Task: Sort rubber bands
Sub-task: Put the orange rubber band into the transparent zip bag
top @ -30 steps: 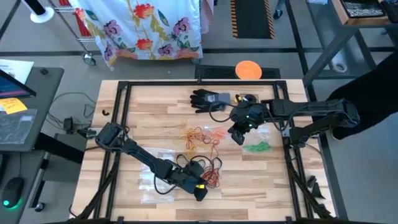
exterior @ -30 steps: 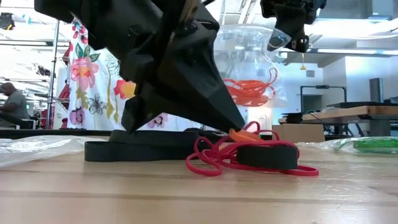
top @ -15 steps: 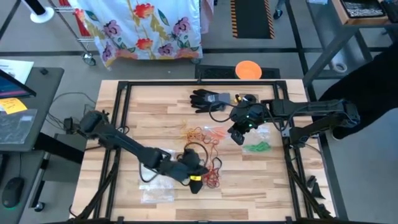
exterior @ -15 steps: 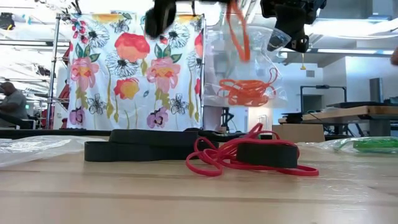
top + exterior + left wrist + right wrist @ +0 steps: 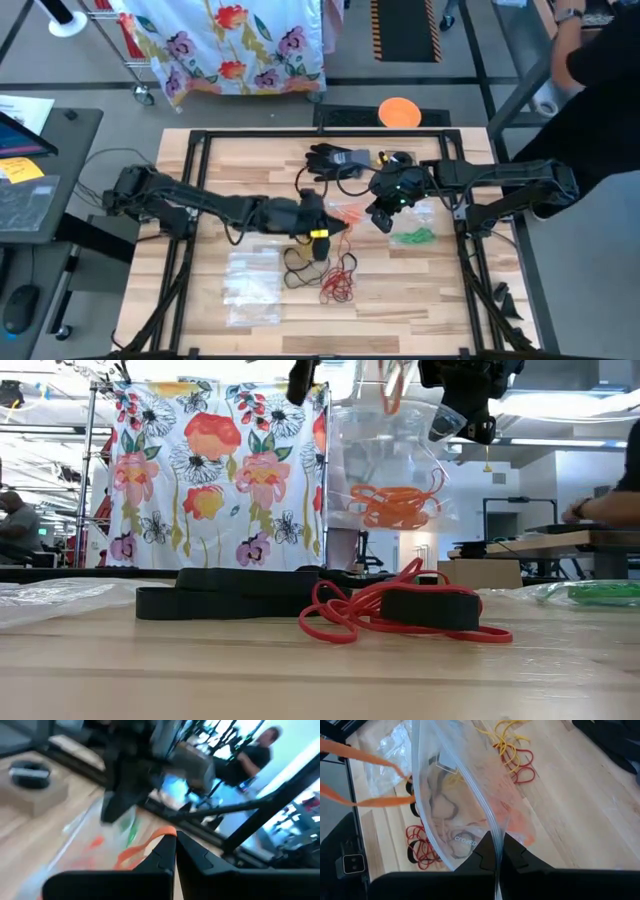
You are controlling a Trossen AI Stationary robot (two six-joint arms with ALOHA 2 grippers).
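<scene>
Hands point(image 5: 175, 851) point(image 5: 497, 851) hold one orange band point(image 5: 142, 846) and one bag point(image 5: 465, 790).

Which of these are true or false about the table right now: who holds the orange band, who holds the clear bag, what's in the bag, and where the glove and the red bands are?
1. The left hand is shut on an orange rubber band. True.
2. The right hand holds the black glove. False: it pinches the clear plastic bag; the glove lies on the table.
3. The held bag already contains orange bands. True.
4. The red rubber bands are inside the bag. False: they lie loose on the table.
5. Green bands lie near the right arm. True.
</scene>
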